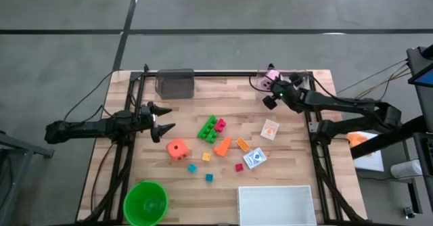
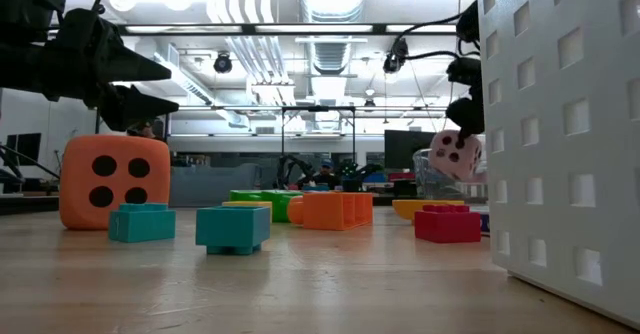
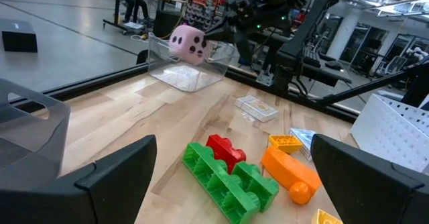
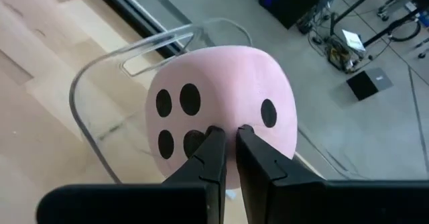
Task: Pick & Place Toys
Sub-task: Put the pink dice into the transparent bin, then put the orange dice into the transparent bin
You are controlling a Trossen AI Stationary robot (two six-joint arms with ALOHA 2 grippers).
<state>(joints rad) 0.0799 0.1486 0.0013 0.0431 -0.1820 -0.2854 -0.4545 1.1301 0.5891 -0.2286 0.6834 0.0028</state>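
A pink dotted die (image 4: pixel 221 110) hangs over a clear plastic container (image 4: pixel 100 96) at the table's far right corner, with my right gripper (image 4: pixel 228 131) shut on it. My left gripper (image 1: pixel 166 120) stands open at the table's left, with nothing between its fingers. On the table's middle lie the other toys: an orange dotted die (image 1: pixel 177 149), green bricks (image 1: pixel 211 128), an orange cone (image 1: pixel 222 146), two printed cards (image 1: pixel 270 129), and tiny cubes (image 1: pixel 192 168). My right gripper pinches a small bit of the die's soft surface (image 4: pixel 226 117) between its two fingertips, beside a dotted face. The fingers slant down from the table's right side. The die (image 2: pixel 457 156) is lifted clear, above the clear container (image 2: pixel 430 179).
A grey box (image 1: pixel 175 82) stands at the far edge. A round green bowl (image 1: pixel 145 202) and a white rectangular tray (image 1: pixel 276 204) sit along the near edge. Bare wood lies between the toys and the far edge.
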